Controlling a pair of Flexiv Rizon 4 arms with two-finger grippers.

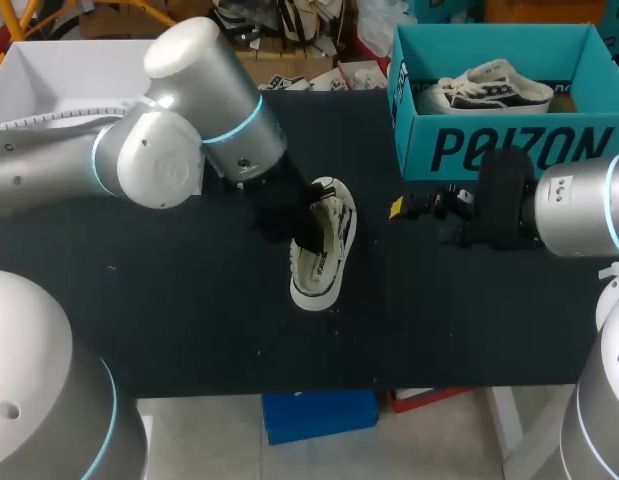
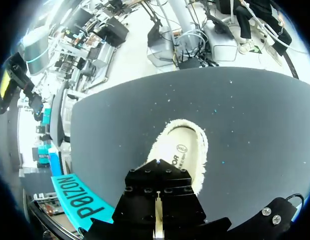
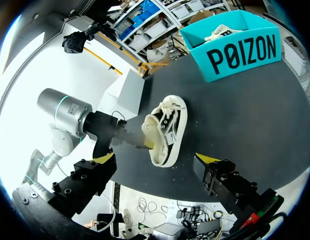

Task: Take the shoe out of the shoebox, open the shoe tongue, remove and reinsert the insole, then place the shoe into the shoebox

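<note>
A cream low shoe [image 1: 324,255] with black laces lies mid-table, clear of the teal shoebox [image 1: 509,145]. My left gripper [image 1: 309,235] is at its opening, shut on a cream insole [image 3: 148,134] that sticks out of the shoe [image 3: 167,130] toward that arm. In the left wrist view the left gripper [image 2: 157,220] pinches a thin cream edge, and the insole [image 2: 181,150] with its round mark stretches ahead. My right gripper [image 1: 404,210] hangs open to the shoe's right, just in front of the shoebox. From its own wrist view, the right gripper [image 3: 156,159] holds nothing.
The shoebox [image 3: 240,52] stands at the table's far right corner with a second cream shoe [image 1: 489,90] lying inside. Black tabletop [image 1: 189,320] stretches bare to the left and front of the shoe.
</note>
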